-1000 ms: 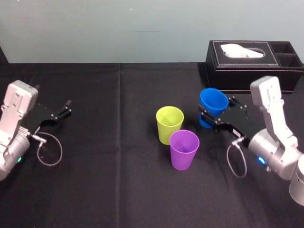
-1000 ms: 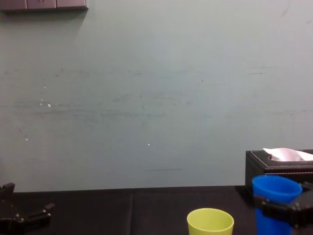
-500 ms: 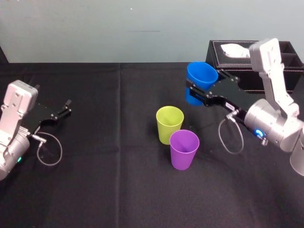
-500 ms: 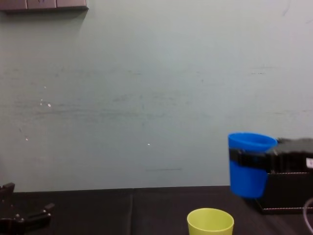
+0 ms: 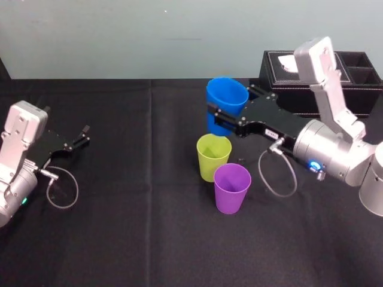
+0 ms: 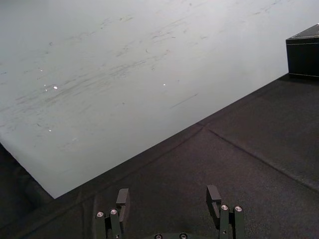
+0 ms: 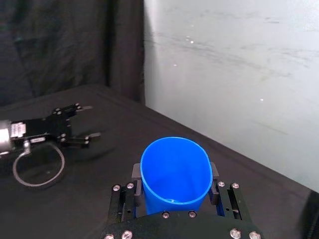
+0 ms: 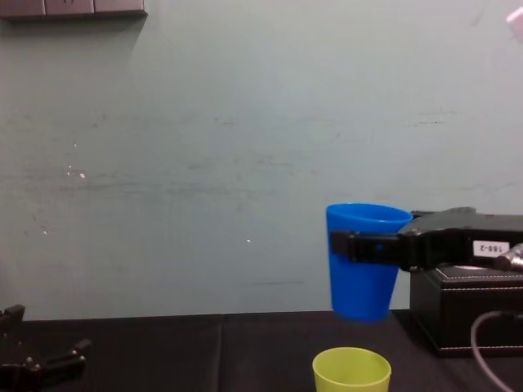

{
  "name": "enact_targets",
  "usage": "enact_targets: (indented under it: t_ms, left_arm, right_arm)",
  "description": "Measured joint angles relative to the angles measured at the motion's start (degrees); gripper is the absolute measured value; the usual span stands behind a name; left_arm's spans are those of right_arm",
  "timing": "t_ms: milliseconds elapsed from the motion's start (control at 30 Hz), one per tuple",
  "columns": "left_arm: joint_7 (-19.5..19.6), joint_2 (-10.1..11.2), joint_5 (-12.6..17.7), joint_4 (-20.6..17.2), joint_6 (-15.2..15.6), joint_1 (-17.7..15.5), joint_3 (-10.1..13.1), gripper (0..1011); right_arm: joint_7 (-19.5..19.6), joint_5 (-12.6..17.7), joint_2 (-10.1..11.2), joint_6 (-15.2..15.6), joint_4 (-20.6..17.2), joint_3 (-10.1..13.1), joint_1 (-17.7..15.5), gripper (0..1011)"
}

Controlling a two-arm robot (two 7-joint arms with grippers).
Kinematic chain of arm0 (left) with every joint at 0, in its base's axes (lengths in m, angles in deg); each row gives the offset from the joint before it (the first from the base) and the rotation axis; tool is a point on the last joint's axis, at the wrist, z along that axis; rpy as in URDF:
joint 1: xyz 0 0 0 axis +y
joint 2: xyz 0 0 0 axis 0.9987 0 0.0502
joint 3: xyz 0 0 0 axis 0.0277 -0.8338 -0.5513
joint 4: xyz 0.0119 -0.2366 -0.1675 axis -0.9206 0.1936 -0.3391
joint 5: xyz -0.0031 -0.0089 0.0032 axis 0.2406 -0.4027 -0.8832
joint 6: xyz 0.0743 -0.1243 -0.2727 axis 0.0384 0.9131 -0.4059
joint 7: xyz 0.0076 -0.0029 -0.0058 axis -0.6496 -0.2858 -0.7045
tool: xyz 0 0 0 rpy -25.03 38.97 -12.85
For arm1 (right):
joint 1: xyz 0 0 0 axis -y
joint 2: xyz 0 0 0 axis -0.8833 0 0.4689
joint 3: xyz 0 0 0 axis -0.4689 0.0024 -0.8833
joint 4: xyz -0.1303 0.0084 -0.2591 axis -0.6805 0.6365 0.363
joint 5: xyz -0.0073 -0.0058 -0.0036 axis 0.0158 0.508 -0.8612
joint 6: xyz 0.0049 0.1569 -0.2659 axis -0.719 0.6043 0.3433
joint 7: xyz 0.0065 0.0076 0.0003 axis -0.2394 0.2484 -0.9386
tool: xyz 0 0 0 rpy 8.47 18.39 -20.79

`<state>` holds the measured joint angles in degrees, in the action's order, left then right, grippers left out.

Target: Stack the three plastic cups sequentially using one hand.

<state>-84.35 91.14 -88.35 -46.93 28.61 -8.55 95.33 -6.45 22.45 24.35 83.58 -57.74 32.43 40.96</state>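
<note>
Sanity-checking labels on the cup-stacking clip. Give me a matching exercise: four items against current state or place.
1. blue cup
2. yellow-green cup
3. purple cup
4. left gripper

A. standing on the table, nearest the robot
B. open, parked at the table's left
C. held off the table by the right gripper
D. standing on the table, the farther of the standing pair

Pairs: 1-C, 2-D, 3-A, 4-B

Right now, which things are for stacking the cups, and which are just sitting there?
For the job: blue cup, held up by the right gripper; green cup; purple cup.
Just there: tissue box; left gripper, parked open at the left.
</note>
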Motion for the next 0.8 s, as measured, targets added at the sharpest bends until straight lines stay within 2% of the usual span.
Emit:
enact_targets:
  t_ms: [400,800]
  left_arm:
    - [0.00,0.00,0.00,0.00,0.00,0.00,0.00,1011]
    - [0.00,0.00,0.00,0.00,0.00,0.00,0.00,1011]
  right_arm:
    - [0.22,0.62,1.72,-0.05,0.11,-2.29,-0.65,728]
    - [0.87,-0.02,2.12,-1.85,3.20,-4.72,0.78,728]
